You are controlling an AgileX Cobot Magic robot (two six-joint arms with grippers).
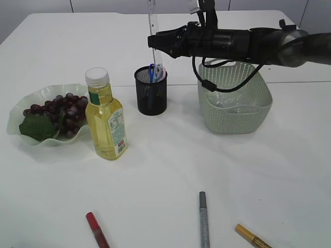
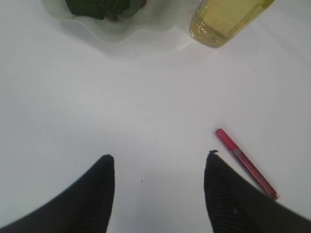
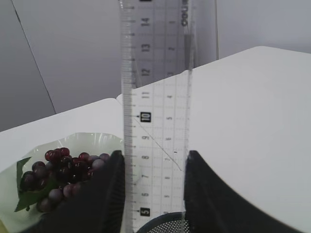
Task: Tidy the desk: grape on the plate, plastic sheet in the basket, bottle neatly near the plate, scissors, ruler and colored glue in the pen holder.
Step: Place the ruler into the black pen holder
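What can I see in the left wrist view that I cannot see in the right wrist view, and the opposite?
Only the left wrist view shows the red glue pen lying on the table, the base of the yellow bottle, and the open left gripper hovering over bare table.

Only the right wrist view shows the clear ruler standing upright between the fingers of the right gripper, the rim of the black mesh pen holder below it, and the wall behind.

Both show the plate with the grapes' green leaf and the white table.
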